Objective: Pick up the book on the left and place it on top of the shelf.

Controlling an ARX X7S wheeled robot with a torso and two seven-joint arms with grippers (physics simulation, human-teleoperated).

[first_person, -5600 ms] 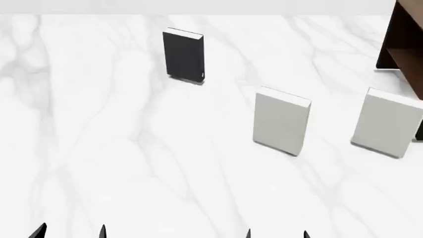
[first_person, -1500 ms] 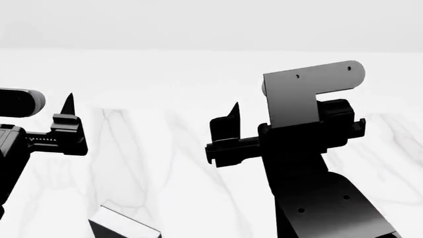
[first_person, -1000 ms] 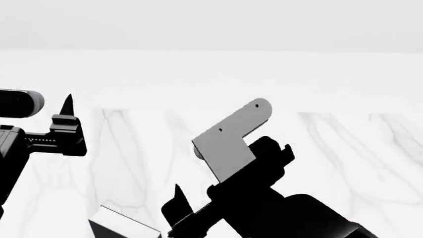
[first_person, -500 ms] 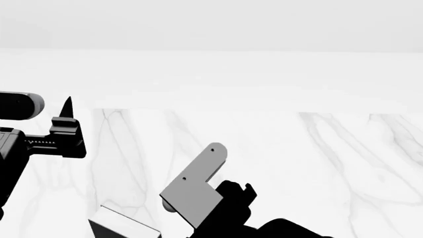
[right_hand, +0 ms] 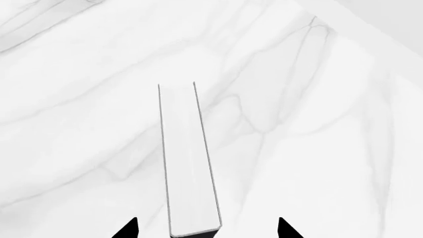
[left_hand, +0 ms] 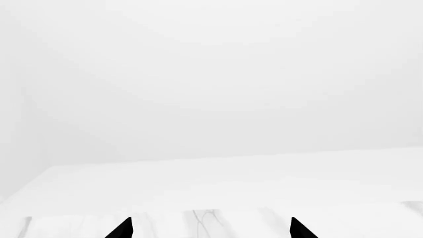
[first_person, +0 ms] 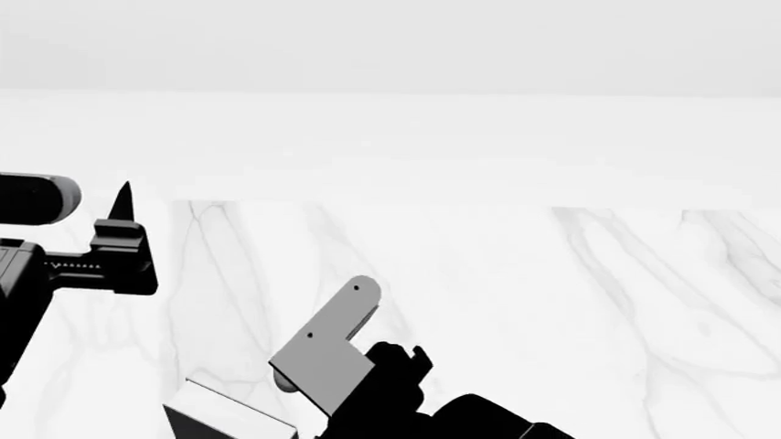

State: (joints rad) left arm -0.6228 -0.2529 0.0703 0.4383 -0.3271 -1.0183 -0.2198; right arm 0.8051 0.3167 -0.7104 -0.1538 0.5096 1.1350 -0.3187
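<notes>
right end effector (right_hand: 206, 229) lower than before, spread over book (right_hand: 189, 163) | left end effector (left_hand: 210, 229) spread

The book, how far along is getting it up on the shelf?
Early. The book stands on the table, ungrasped. The right claw is open, its tips either side of the book's white page edge, lined up to grab. The left claw hangs open and idle. Gripping, lifting and placing remain; the shelf isn't in view.

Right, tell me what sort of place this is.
Probably a bare simulated test room: a white marble-veined table against blank pale walls, a book standing on it seen edge-on, and both robot hands, right hand and left hand, over it.
</notes>
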